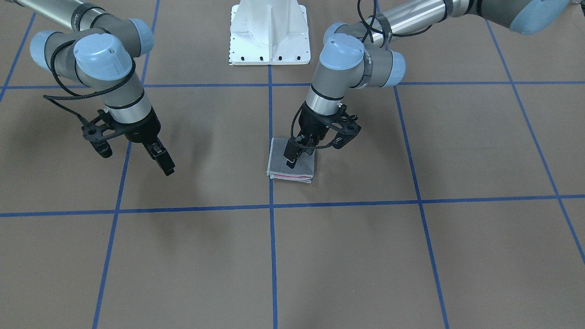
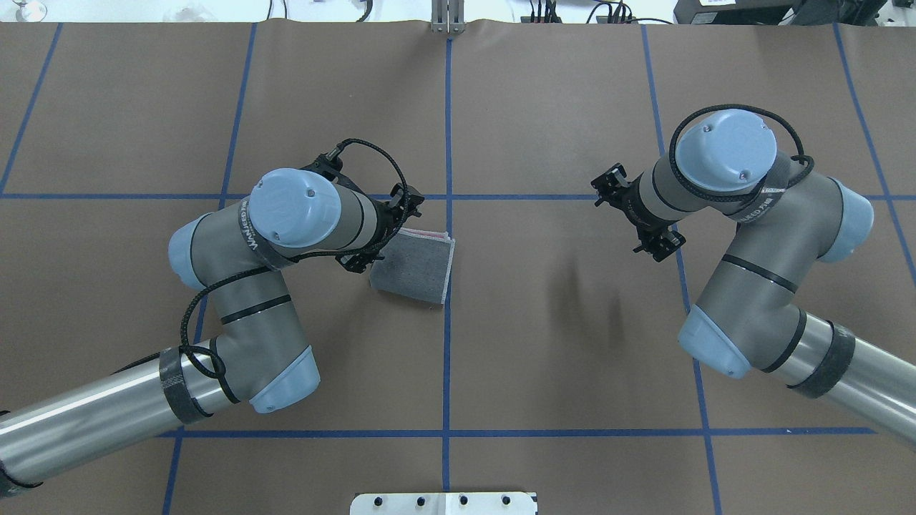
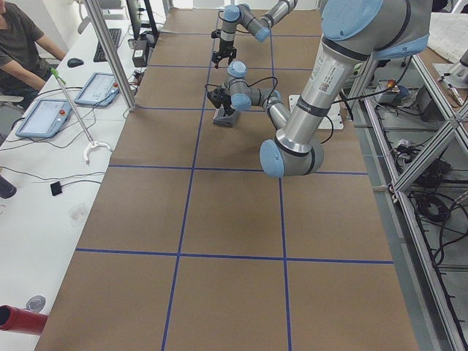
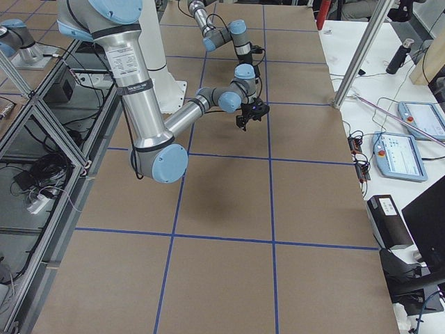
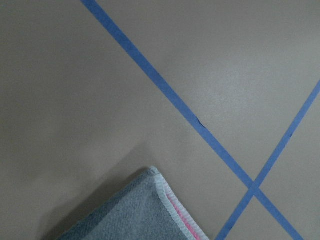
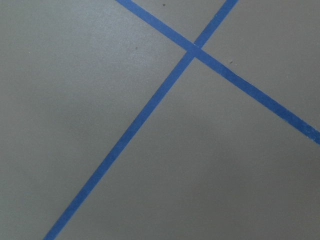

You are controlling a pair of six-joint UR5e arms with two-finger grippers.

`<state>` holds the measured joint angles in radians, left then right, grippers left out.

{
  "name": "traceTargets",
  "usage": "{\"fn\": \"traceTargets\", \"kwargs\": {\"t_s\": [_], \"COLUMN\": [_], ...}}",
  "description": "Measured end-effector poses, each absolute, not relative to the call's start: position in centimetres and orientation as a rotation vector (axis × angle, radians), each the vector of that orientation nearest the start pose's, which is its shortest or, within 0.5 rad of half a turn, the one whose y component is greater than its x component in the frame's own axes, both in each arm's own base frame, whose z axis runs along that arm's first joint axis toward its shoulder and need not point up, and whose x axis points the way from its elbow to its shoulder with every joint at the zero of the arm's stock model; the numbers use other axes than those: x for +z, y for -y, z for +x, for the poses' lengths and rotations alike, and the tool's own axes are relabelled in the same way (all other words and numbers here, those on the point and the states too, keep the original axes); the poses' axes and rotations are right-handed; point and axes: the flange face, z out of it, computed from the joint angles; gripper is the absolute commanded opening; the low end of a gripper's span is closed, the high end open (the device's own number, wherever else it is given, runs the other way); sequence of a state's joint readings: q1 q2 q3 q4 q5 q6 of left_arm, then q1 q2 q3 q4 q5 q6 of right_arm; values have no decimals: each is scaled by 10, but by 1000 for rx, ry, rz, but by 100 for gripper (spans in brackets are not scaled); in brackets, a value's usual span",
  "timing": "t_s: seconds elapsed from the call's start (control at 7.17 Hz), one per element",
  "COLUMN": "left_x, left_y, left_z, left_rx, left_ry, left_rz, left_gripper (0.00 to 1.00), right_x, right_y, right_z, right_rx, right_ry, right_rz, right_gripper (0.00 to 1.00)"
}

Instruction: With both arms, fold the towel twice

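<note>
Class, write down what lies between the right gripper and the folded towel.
Only bare table, marked with blue tape, lies between the right gripper and the towel, shown in the overhead exterior view.

Towel [image 1: 279, 161] on table [image 1: 365, 256], in front of base [image 1: 269, 34], just robot-left of centre tape line [image 1: 272, 246]. Left gripper [image 1: 299, 148] directly over towel. Right gripper [image 1: 135, 160] well apart on robot-right, above table.

Brown table [image 2: 572, 322] under a blue tape grid [image 2: 447, 343] (white bench [image 3: 36, 212] with tablets [image 3: 45, 117] alongside)
</note>
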<state>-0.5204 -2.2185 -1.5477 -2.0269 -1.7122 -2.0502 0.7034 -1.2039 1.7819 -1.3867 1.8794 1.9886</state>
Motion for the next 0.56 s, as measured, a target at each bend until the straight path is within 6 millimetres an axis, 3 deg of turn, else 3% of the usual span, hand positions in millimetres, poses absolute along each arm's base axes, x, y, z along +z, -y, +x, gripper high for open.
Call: {"fn": "traceTargets", "kwargs": {"t_s": [0.56], "left_x": [245], "left_y": [451], "left_z": [564], "left_rx": [-796], "left_ry": [-1085], "left_rz": [-143], "left_gripper": [0], "right_x": [343], "right_y": [478], "right_z": [-404], "right_rx": [946], "right_ry": [826], "right_rz": [-191], "right_gripper": [100]}}
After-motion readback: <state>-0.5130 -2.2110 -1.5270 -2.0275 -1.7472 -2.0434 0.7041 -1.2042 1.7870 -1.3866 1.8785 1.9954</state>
